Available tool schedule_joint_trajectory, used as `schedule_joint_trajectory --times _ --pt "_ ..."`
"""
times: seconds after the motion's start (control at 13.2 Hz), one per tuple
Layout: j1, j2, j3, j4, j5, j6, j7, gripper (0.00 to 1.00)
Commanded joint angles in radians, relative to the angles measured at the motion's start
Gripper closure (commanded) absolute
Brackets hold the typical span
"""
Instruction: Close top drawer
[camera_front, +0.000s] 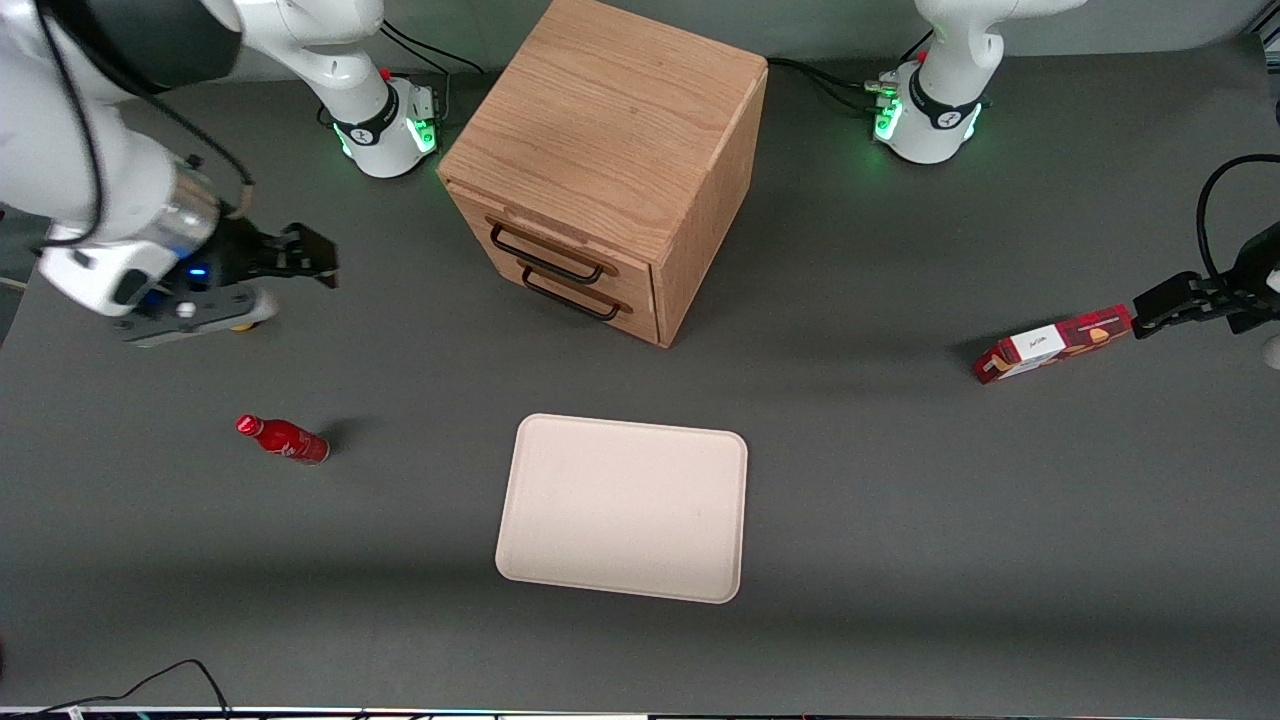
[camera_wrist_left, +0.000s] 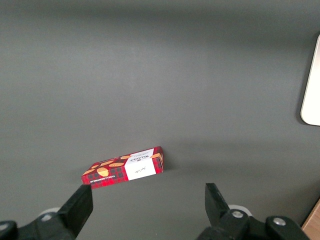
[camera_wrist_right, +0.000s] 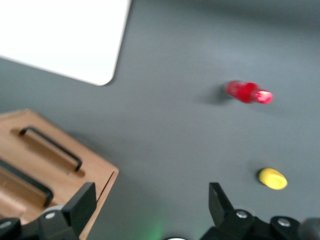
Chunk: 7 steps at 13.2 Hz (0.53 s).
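Observation:
The wooden cabinet (camera_front: 600, 130) stands at the table's middle, its two drawers facing the front camera. The top drawer (camera_front: 562, 249) has a thin black wire handle (camera_front: 545, 257); its front sticks out only slightly from the cabinet's face. Below it is the lower drawer (camera_front: 590, 292) with a like handle. My right gripper (camera_front: 322, 262) hovers above the table beside the cabinet, toward the working arm's end and well apart from it. It is open with nothing between its fingers. In the right wrist view the gripper (camera_wrist_right: 150, 210) looks down past the cabinet's front corner (camera_wrist_right: 100, 175).
A cream tray (camera_front: 622, 507) lies flat nearer the front camera than the cabinet. A red bottle (camera_front: 283, 438) stands upright toward the working arm's end. A small yellow object (camera_wrist_right: 272, 178) sits under the working arm. A red cookie box (camera_front: 1055, 343) lies toward the parked arm's end.

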Motion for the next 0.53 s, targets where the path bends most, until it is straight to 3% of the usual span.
schedule_joint_trajectory --times 0.0,0.15,0.45 --pt "0.021 -0.036 -0.138 -0.043 0.008 0.061 0.034 0.0" --pt "0.041 -0.062 -0.223 -0.096 0.043 0.113 0.025 0.0" --pt "0.041 -0.125 -0.25 -0.187 0.043 0.174 0.022 0.0"
